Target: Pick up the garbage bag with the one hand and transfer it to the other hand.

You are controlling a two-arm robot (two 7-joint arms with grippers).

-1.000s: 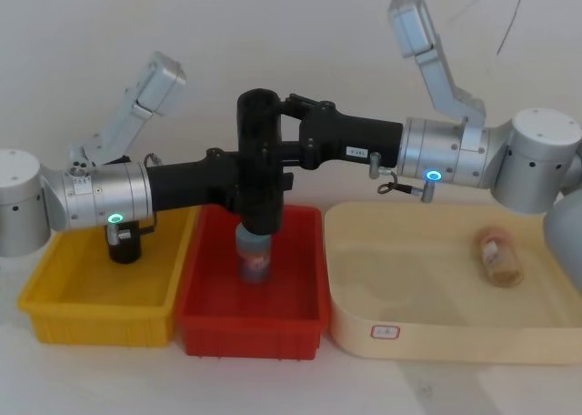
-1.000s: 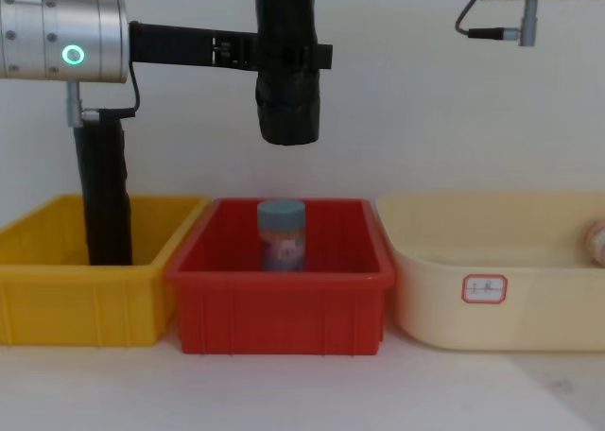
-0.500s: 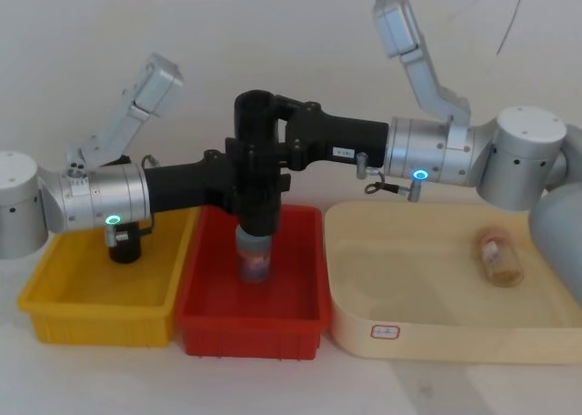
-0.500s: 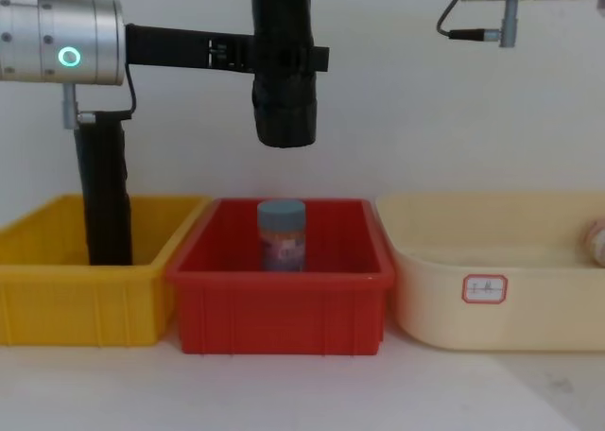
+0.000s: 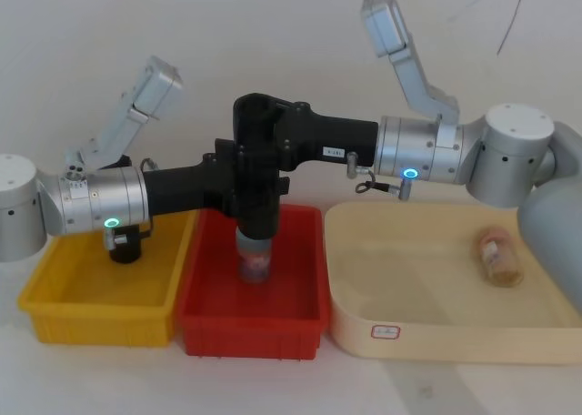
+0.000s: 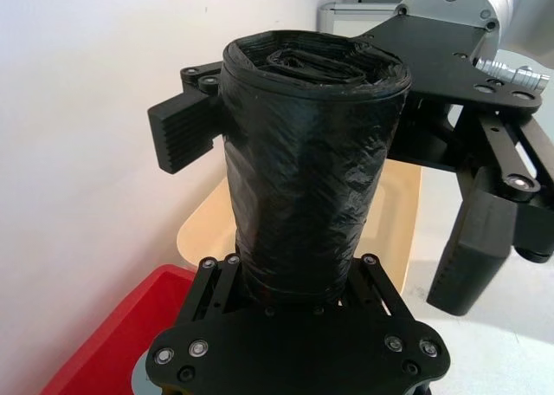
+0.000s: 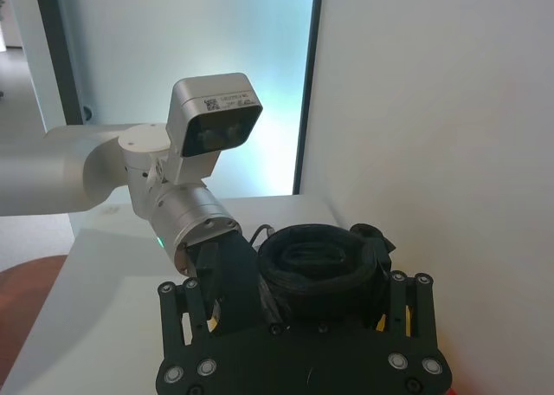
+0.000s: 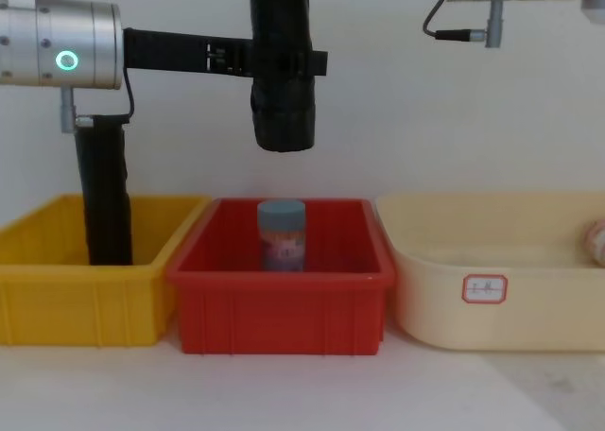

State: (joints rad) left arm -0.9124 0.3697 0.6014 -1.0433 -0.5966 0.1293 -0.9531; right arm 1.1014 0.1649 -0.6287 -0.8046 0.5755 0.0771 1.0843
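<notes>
On the left, a yellow bin (image 5: 95, 292) holds a second black roll (image 8: 104, 190) standing upright against its far side, apart from the work. The left gripper (image 5: 238, 180), on the arm with the green-cyan ring light, reaches in level from the left and is clenched on the garbage bag (image 5: 255, 165) at about mid-length, holding the roll upright in the air above the red bin (image 5: 252, 315). I judge this posture deliberate: an upright roll leaves its upper end free for a second grasp. In that red bin, directly under the bag and well clear of it, stands a blue-lidded jar (image 8: 282, 234). The right gripper (image 5: 264, 124), on the arm with the blue ring light, comes in from the right and meets the bag near its top, above the left gripper's hold. The left wrist view settles what the head view leaves masked – the right gripper's fingers (image 6: 478, 256) stand spread either side of the roll, one far and one near, not yet closed on it. The right wrist view looks down onto the bag's coiled end, seated between its own linkages, which confirms the alignment. The chest view shows the bag's lower end hanging free, untouched. Farthest right, a cream tray (image 5: 436, 338) holds a small jar (image 5: 499, 258) lying on its side – not involved. Judgement: the handover is at the closing stage, with the bag carried by the left gripper alone.
</notes>
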